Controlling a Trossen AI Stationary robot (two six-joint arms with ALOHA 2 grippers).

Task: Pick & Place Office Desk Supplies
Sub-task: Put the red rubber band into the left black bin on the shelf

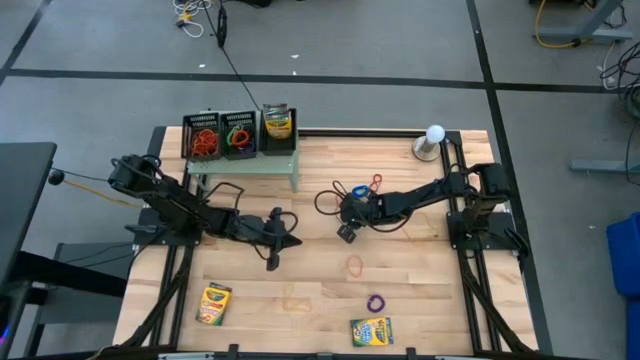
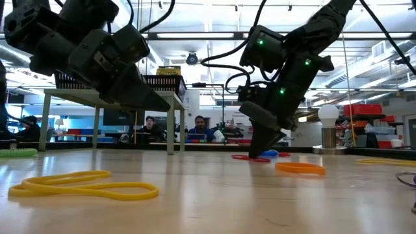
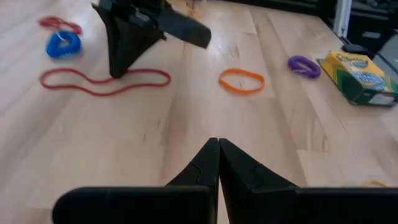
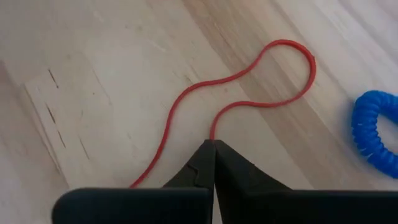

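My right gripper (image 4: 214, 144) stands over the table's middle, pointing down, shut on a long red rubber band (image 3: 106, 84). The left wrist view shows it (image 3: 118, 70) with its tips at the table. My left gripper (image 3: 217, 146) hovers left of it (image 1: 275, 242), shut and empty. A blue coiled band (image 4: 376, 134) and a small red band (image 3: 59, 25) lie flat just beyond the right gripper. An orange band (image 3: 241, 80), a purple band (image 3: 303, 65) and a crayon box (image 3: 360, 76) lie flat nearer the near edge. Three black mesh trays (image 1: 240, 133) sit on the pale green stand (image 1: 245, 166). My right gripper pinches one strand of the red rubber band (image 4: 212, 132) between its fingertips (image 4: 200, 163). The fingers come from above, pointing down at the table. The band's remaining length lies slack and flat on the wood, its loop (image 4: 292, 68) stretching away from the fingers.
A second crayon box (image 1: 213, 303) lies near the front left corner, and a third stands in the right-hand tray (image 1: 278, 124). A yellow band (image 2: 84, 185) lies at the near edge. The white globe (image 1: 433, 138) stands at the far right. People sit beyond the table.
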